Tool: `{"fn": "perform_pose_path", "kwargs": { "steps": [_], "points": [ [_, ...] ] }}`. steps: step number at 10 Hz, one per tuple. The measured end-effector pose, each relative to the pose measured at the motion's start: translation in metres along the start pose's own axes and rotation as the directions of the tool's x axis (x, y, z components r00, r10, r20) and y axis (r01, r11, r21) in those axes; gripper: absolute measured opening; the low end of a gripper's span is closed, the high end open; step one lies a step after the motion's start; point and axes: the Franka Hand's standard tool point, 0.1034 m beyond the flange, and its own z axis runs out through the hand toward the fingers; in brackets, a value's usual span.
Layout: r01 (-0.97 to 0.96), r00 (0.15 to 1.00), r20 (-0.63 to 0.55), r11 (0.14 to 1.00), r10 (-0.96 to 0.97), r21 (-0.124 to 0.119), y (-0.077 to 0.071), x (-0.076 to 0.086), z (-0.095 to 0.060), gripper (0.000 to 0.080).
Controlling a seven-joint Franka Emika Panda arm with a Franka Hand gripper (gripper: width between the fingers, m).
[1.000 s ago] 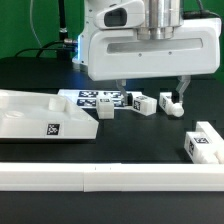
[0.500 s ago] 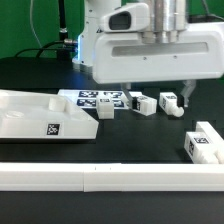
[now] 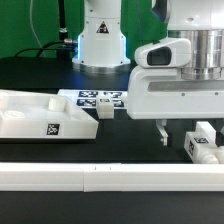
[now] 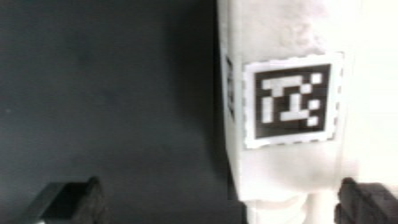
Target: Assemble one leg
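Exterior view shows the black bench with a long white rail running across its front edge. Over on that view's right the arm's big white head hangs low above the bench, blocking whatever lies behind it. On the left sits the flat white panel, and just beyond it the marker board, with a spare peg at its near corner. The leg lies on the bench at the far right, under the head and near the rail. From the wrist view the leg runs lengthwise between the jaws, its square tag facing up. The jaws are spread wide, gripping nothing; one finger stands well clear of the leg, the other finger just beside it
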Motion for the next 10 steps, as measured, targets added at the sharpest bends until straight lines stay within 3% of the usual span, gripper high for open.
{"fn": "perform_pose_path", "kwargs": {
  "steps": [4, 8, 10],
  "points": [
    [-0.006, 1.0, 0.009, 1.0, 0.006, -0.007, 0.007, -0.004, 0.003, 0.0649],
    [-0.008, 0.998, -0.067, 1.0, 0.007, -0.016, 0.017, 0.0, 0.003, 0.0649],
    [0.006, 0.996, -0.088, 1.0, -0.008, -0.027, 0.031, 0.001, 0.002, 0.0649]
  ]
}}
